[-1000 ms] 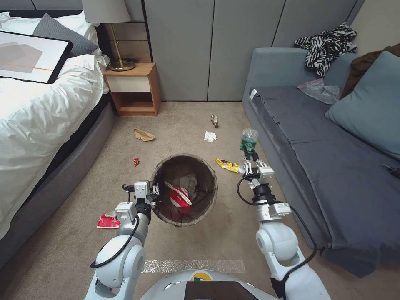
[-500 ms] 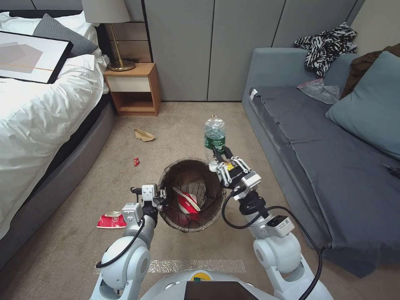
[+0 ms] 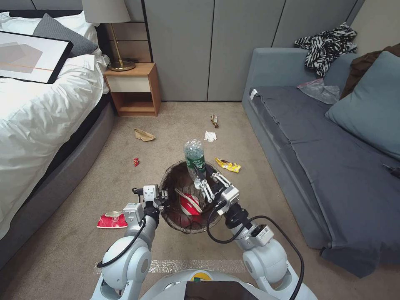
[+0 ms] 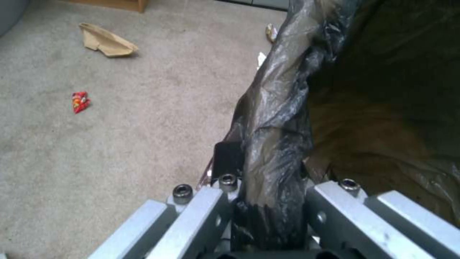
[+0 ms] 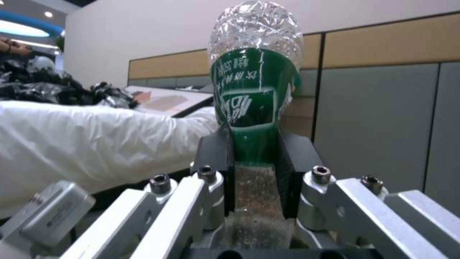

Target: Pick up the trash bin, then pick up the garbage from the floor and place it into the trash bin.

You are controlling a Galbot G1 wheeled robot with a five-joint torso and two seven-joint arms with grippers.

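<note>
A: Where does it stand? The right gripper [image 3: 207, 182] pinches the green-labelled bottle [image 3: 195, 158] low on its body, pads squeezing the label inward, and holds it over the far rim of the trash bin [image 3: 177, 220].

B: And the left gripper [image 3: 160, 196] is pressed together on the bin's near-left rim, with the bag liner [image 4: 273, 144] bunched between its fingers. A red paper cup [image 3: 189, 204] lies inside the bin.

A: The risk, as I judge it: the bottle stands tall above the rim. Let go from there and it may tip outward onto the carpet [image 3: 125, 183] instead of dropping in.

B: That thin clear plastic is dented and slick, so it could also twist out of the pinch. The liner is glossy, crinkled film; if the left grip is mostly on film, the bin could sag or slide.

A: Plenty remains on the floor: the yellow wrapper [image 3: 228, 165], white tissue [image 3: 210, 136], brown paper scrap [image 3: 143, 135], a small red wrapper [image 3: 136, 161] and a flattened red packet [image 3: 111, 220].

B: All soft, flat and light on short-pile carpet, awkward for rigid metal fingers.
</note>
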